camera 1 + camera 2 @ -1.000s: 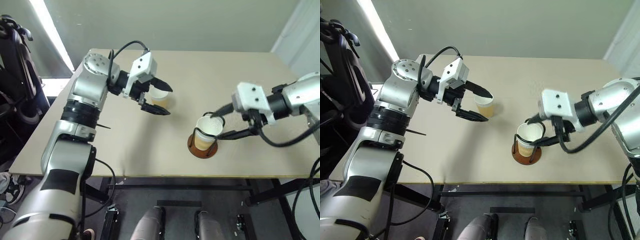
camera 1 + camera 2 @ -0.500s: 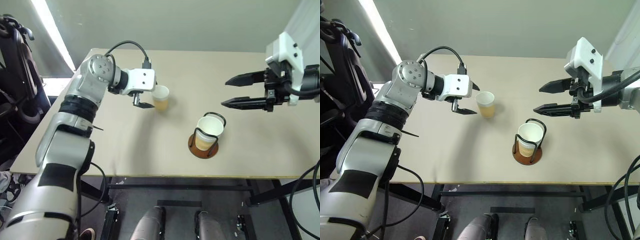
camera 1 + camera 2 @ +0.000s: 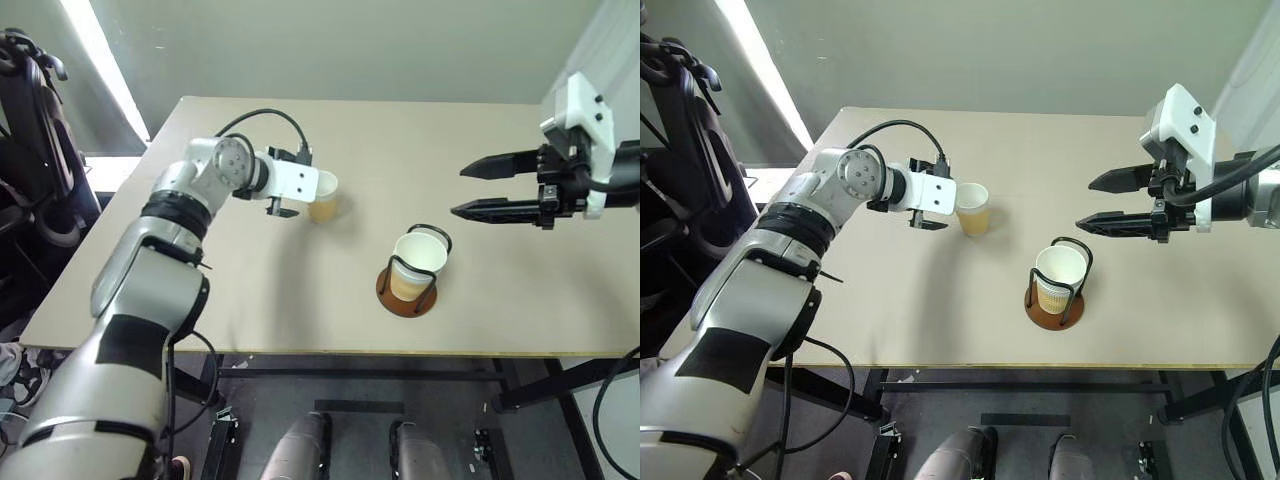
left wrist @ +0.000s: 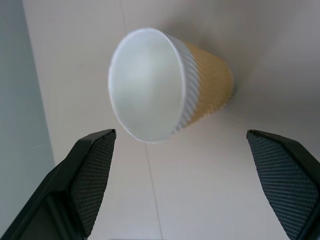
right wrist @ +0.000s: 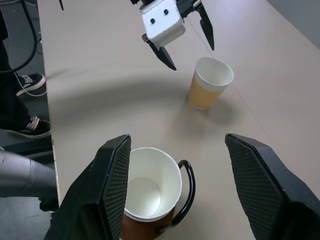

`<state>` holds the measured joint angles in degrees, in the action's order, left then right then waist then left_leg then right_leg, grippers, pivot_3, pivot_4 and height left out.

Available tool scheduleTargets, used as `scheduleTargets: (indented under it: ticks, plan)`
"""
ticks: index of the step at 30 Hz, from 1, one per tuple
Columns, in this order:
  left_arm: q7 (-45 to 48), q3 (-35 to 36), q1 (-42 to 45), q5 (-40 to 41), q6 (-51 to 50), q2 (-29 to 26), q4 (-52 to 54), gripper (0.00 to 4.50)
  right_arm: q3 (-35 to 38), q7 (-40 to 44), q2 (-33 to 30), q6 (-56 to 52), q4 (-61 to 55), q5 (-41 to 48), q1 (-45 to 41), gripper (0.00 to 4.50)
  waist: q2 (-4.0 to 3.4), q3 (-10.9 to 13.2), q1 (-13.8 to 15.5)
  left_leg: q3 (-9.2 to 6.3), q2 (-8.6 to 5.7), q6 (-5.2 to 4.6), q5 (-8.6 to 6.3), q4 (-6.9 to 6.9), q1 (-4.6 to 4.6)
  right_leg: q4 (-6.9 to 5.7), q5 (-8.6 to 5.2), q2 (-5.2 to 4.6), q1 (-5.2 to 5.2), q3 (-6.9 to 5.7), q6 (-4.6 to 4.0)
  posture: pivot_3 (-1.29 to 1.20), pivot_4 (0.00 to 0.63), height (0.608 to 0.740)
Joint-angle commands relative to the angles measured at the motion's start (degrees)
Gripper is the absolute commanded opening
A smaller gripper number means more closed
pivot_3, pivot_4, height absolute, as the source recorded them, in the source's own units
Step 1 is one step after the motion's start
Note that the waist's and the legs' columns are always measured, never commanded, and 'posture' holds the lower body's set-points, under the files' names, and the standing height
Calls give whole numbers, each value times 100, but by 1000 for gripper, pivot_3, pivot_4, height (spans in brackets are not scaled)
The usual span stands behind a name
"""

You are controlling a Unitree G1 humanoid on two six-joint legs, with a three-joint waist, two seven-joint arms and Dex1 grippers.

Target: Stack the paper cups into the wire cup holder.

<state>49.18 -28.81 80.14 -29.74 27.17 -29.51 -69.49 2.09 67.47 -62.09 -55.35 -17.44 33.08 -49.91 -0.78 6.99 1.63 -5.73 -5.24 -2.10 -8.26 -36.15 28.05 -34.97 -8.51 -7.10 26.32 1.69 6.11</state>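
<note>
Loose cup [image 3: 323, 196] upright mid-table, well in from every edge. Left gripper [image 5: 184, 31] just beside it, fingers spread wide, not touching. Holder [image 3: 406, 290] stands toward the near edge with a cup [image 3: 418, 262] seated inside. Right gripper [image 3: 480, 190] hangs above the table beyond the holder, released, empty. Bare table [image 3: 250, 290] between cup and holder.

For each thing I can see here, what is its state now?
Loose paper cup: upright on table, not gripped.
Cup in holder: seated upright.
Wire cup holder: standing on table.
Left hand: open beside the loose cup.
Right hand: open, empty, above table.
</note>
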Motion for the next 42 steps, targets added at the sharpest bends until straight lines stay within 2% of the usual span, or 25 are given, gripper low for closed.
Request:
scheduleTargets:
  ticks: [1, 15, 17, 19, 21, 28, 33, 37, 42]
  plan:
    - [-66, 62, 200, -40, 66, 59, -79, 4500, 328, -66, -172, 61, -155, 116, -12, 2993, 0, 1, -4, 0, 0, 1, 0, -1, 0, -3, 0, 4, 1, 0, 0, 0, 150, 740]
    - [-722, -171, -43, -500, -90, 445, -498, 4500, 343, -189, -263, 78, -291, 258, 137, 2993, 1, 1, -4, 15, 0, -6, 6, -8, -2, -10, 4, -2, 2, -1, 4, 0, 150, 740]
    - [-907, -229, -92, -596, -147, 497, -561, 4119, 359, -217, -255, 61, -321, 278, 152, 3044, 1, 1, -3, 22, -2, -11, 9, -8, -3, -11, 5, 5, 2, -8, 6, 0, 150, 740]
    - [-989, -235, -104, -630, -171, 535, -593, 3551, 387, -260, -257, 57, -346, 288, 191, 3044, 1, 1, -1, 21, -1, -24, 17, -10, -3, -12, 6, 6, 2, -8, 7, 0, 150, 740]
    - [-1043, -214, -89, -630, -163, 557, -603, 2810, 409, -308, -271, 91, -362, 273, 237, 3044, 2, 1, 2, 21, -1, -65, 42, -11, -3, -14, 6, 2, 2, -4, 8, 0, 150, 740]
    - [-667, -63, 144, -436, -4, 518, -542, 118, 568, -137, -448, 1038, 5, -99, 577, 3044, 2, 1, 9, 24, -2, -63, 42, -11, -3, -13, 11, 10, 2, -7, 12, 0, 150, 740]
    - [-27, 159, 294, -195, 118, 439, -474, 23, 607, 302, -709, 1923, 465, -364, 767, 3044, 3, 2, 13, 23, -3, -64, 42, -11, -1, -12, 14, 8, 2, -5, 13, 0, 150, 740]
    - [965, 499, 454, 252, 73, 402, -406, 23, 556, 591, -889, 2063, 725, -367, 732, 3044, 3, 2, 7, 24, -2, -61, 40, -8, -1, -9, 14, 14, 1, -6, 14, 0, 150, 740]
    - [2735, 929, 689, 962, -73, 396, -188, 23, 671, 984, -1078, 2064, 579, -182, 994, 3044, 4, 2, 2, 19, 0, -61, 39, -6, 2, -6, 12, 21, 1, 0, 17, 0, 150, 740]
